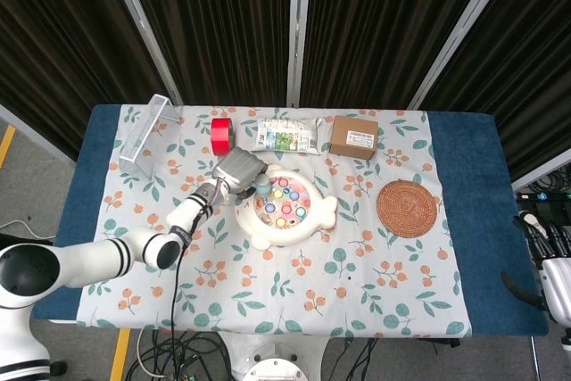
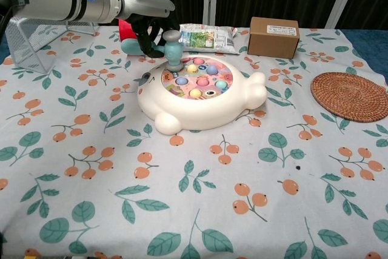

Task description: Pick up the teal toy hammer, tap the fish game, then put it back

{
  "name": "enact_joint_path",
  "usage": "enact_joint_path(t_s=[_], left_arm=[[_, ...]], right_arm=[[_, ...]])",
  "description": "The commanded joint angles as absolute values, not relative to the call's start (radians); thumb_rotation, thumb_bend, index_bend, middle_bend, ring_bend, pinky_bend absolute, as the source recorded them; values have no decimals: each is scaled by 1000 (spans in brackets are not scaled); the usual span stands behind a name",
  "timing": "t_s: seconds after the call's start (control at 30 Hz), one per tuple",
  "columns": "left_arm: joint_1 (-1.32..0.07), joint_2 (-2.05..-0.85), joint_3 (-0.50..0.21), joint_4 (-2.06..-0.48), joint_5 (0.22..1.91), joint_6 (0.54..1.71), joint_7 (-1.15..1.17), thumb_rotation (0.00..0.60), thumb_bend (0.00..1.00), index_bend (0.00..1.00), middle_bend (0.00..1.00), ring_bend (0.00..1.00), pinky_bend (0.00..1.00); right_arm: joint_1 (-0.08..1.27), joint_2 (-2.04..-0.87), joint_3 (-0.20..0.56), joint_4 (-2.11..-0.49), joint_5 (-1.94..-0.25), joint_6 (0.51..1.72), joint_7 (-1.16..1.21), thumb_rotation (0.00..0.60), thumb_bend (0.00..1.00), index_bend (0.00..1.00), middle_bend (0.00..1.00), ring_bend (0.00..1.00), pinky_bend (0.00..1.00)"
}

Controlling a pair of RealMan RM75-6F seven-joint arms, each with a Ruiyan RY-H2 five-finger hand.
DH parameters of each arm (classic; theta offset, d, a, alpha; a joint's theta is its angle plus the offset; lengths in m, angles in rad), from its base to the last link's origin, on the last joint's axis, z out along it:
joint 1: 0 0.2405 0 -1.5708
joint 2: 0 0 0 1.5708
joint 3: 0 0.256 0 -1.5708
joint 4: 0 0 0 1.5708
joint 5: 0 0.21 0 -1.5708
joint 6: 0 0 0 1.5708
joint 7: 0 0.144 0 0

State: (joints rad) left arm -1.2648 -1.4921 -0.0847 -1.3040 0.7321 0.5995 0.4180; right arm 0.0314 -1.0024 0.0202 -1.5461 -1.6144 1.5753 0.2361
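Cardboard box [image 2: 273,36] at back of desk: white label on top with small dark print, too tiny to read. Snack packet [image 2: 208,36] beside box: colourful print and writing, letters too blurry to make out. Left arm near top left corner of chest view: few white letters on dark band, cut off by frame edge, not readable. No other words, numbers or signs readable.

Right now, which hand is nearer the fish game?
Left. The left hand holds the hammer over the fish game's back-left edge; the right hand sits beyond the table's right edge.
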Motion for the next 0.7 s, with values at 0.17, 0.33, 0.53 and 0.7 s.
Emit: enact_joint_path(t_s=[0.17, 0.33, 0.53, 0.7], left_arm=[[-1243, -1424, -106, -1406, 781, 664, 398, 600, 643, 626, 650, 503, 543], [-1221, -1375, -103, -1519, 840, 702, 399, 600, 642, 627, 650, 503, 543], [-1234, -1418, -94, -1507, 849, 689, 417, 600, 642, 626, 649, 503, 542], [-1246, -1460, -83, -1457, 826, 690, 448, 600, 643, 626, 649, 503, 543]], right_arm=[[27, -1003, 21, -1543, -1620, 1588, 239, 600, 179, 71, 179, 0, 0], [28, -1007, 19, -1539, -1626, 1589, 241, 600, 179, 71, 179, 0, 0], [27, -1006, 19, -1539, -1626, 1588, 242, 600, 179, 71, 179, 0, 0], [23, -1003, 18, -1541, -1622, 1590, 240, 600, 180, 71, 179, 0, 0]])
